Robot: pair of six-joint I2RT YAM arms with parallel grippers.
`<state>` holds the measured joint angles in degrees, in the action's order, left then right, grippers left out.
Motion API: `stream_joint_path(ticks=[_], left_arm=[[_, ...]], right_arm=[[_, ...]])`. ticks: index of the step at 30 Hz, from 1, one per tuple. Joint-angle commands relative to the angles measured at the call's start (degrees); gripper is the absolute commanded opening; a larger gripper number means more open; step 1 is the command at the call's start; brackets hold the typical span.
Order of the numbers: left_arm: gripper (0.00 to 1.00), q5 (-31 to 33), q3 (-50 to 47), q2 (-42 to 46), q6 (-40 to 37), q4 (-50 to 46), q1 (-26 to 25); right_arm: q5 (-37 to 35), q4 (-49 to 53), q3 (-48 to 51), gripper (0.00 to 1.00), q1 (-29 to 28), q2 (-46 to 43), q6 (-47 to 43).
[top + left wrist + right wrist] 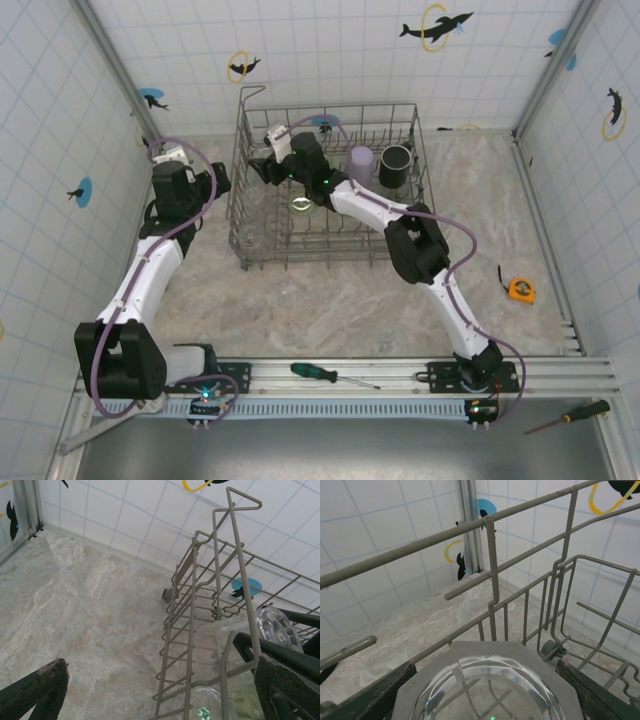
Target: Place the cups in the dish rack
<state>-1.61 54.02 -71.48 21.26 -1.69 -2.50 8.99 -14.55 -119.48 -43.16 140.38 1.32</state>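
The right gripper (485, 674) has its jaws about two-thirds apart with a clear tumbler (485, 697) between them. In the right wrist view a dark finger (385, 695) sits against each side of the cup, and the faceted base faces the camera. By the look of it, the cup is gripped rather than merely bracketed. The gripper and cup are inside the dish rack (320, 262), in its far left corner, close to the upper wires of the side wall. Whether the tumbler is touching the rack floor or a tine cannot be told.

The left gripper (160, 672) has its jaws as wide as they go and carries nothing. It hangs just outside the rack's left wall, looking along the wires over the bare marble table (90, 610).

Further out in the rack, a lilac cup (361, 165) and a black mug (395, 167) stand side by side near the far right corner. Another small tumbler (300, 205) sits on the rack floor near the middle. No cup can be seen on the table outside the rack in the overhead view.

The step in hand appears to be placing this clear tumbler, so loading looks well advanced. The next move would be to lower the cup between the tines until it seats without tipping. The jaws would then spread, and the gripper would lift straight up so the fingers do not catch the cup or the corner wires. The tight corner is the main risk.
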Motion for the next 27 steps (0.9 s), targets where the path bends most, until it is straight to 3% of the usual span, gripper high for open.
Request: stream_joint_path(ticks=[1,24,27], left_arm=[[0.97,-1.1,-0.2,-0.3,0.7,0.4,0.5],[0.97,-1.8,-0.3,-0.7,1.0,0.4,0.5],[0.98,-2.2,-0.2,-1.0,1.0,0.3,0.5]], right_arm=[[-0.8,-3.7,-4.5,0.2,-0.2,1.9,-2.6],[-5.1,1.1,-10.8,0.15,-1.4,8.8,-13.1],[-5.0,1.7,-10.9,0.21,-1.4,8.9,-13.5]])
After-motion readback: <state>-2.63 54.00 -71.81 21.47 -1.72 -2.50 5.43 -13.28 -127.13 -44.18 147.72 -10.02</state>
